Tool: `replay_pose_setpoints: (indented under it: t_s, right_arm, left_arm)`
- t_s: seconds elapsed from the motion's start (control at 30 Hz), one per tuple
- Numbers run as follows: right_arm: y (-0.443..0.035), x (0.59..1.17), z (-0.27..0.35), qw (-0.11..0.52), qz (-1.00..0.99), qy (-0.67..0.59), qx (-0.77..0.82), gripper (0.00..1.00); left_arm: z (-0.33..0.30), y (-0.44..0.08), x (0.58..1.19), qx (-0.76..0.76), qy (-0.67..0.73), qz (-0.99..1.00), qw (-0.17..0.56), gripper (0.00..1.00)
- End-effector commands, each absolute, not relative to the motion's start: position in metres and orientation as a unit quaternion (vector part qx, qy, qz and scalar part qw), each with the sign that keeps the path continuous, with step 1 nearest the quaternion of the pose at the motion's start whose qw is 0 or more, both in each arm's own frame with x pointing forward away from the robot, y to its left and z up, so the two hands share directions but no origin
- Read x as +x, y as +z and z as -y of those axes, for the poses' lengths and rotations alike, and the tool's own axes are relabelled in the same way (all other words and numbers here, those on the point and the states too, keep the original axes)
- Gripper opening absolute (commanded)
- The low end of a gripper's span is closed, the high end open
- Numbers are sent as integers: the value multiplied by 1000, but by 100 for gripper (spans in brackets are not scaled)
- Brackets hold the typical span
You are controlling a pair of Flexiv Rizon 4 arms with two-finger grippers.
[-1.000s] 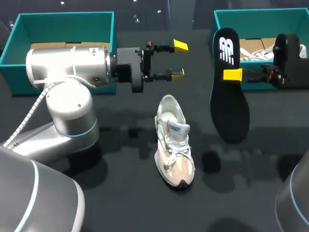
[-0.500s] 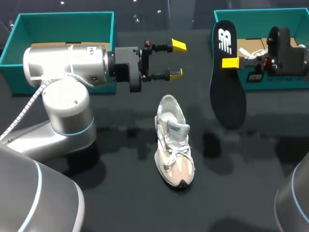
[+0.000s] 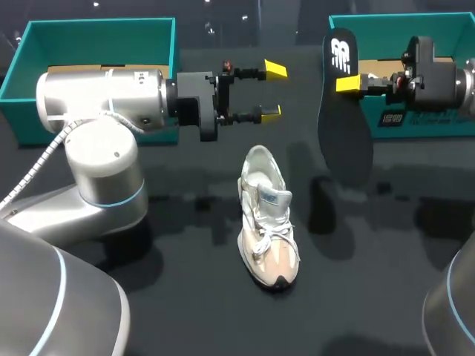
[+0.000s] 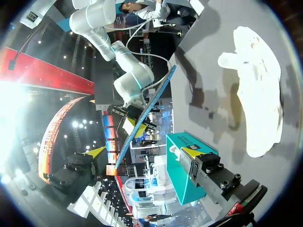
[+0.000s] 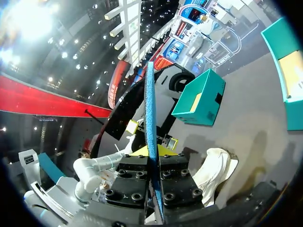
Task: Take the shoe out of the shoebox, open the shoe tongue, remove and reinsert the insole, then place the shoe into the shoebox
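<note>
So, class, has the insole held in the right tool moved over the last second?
Yes. The insole, gripped by the right tool, shifted towards the far corner of the right shoebox, along its left wall.

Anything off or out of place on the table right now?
Nothing spilled or damaged. Only oddity: the insole hangs in the air, clamped between the right fingers, apart from the shoe standing upright mid-table.

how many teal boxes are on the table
2. One teal open shoebox sits at the far left, partly behind the left arm; the other teal shoebox is at the far right, behind the right gripper holding the black insole. No third shows.
</note>
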State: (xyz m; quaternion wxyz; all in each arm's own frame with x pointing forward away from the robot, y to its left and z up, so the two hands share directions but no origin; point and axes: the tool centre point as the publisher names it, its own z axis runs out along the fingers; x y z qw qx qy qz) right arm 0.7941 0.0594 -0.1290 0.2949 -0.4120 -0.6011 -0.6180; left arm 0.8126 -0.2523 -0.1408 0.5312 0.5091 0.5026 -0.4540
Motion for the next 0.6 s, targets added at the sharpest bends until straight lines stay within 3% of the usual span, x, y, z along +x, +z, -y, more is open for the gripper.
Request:
replay_pose_setpoints:
  t_s: [0.03, 0.23, 0.6]
  right_arm:
    - [-131, 806, -70, 319, 601, -579, -449, 0]
    - [-143, 822, -80, 351, 586, -550, -481, 0]
    - [-146, 827, -83, 353, 589, -543, -484, 0]
  left_arm:
    - [261, -142, 819, 512, -463, -497, 526, 100]
    - [274, -145, 820, 508, -478, -504, 509, 100]
    - [278, -149, 820, 513, -470, -510, 506, 100]
